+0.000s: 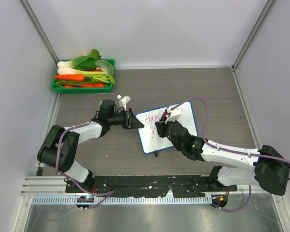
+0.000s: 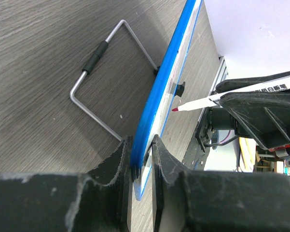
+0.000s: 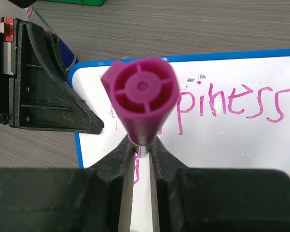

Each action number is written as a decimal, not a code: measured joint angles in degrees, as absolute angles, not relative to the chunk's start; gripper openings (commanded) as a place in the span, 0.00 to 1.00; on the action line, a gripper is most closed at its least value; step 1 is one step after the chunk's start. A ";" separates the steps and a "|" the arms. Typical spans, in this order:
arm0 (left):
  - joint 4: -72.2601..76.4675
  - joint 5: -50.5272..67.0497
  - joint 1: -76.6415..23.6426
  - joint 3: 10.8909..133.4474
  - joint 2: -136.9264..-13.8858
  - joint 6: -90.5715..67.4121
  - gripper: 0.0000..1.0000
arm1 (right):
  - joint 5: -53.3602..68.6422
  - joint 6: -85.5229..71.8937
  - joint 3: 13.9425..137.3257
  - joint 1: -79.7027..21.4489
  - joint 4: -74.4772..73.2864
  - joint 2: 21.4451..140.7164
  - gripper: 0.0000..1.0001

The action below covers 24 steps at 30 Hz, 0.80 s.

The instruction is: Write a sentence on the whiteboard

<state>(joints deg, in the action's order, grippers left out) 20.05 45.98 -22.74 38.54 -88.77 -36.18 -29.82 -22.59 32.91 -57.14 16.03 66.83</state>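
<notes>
**Pen poised beneath "Happiness"**

The whiteboard [image 1: 188,121] stands propped mid-worktop, its long axis running roughly 9 to 3 o'clock. The left hand [image 2: 142,145] clamps the board's 9 o'clock edge. The right hand [image 3: 142,145], nearer the writing, grips the marker [image 3: 142,99], its tip just beside the board face; contact is unclear. The sentence [image 3: 231,102] shows "piness" in pink, and further strokes likely belong at 6 o'clock below it. The marker's label is illegible.

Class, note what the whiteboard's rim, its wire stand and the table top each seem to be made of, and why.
Whiteboard rim: likely plastic, smooth blue with a soft sheen.
Wire stand: metal rod, bright silvery, bent at corners, with a black sleeve, perhaps rubber.
Table top: matte grey-brown wood grain, possibly laminate.
</notes>
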 measured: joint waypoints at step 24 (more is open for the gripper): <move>20.03 46.13 -22.68 38.68 -88.99 -36.18 0.00 | -29.76 -24.18 29.56 -57.14 16.95 66.32 0.01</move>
